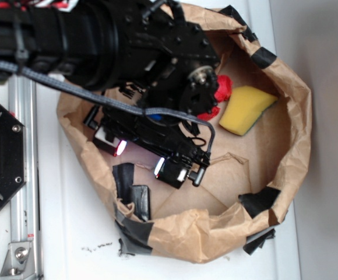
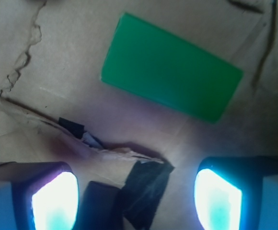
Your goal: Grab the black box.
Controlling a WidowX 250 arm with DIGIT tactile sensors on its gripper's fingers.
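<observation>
Currently gripper [image 2: 136, 199] wide open, empty; black box [image 2: 97, 206] at wrist view's bottom edge beside left pad, near black tape [image 2: 144, 191]. Only wrist shows green block [image 2: 170, 72]; exterior shows bag wall [image 1: 297, 122].

Bright, soft daylight; blown-out glowing pads [image 2: 55, 201] and blur in wrist view.

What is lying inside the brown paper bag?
Inside the paper bag: a yellow sponge, a red object, the black box, and black tape. The wrist view adds a green block. The arm covers the left part of the floor.
</observation>
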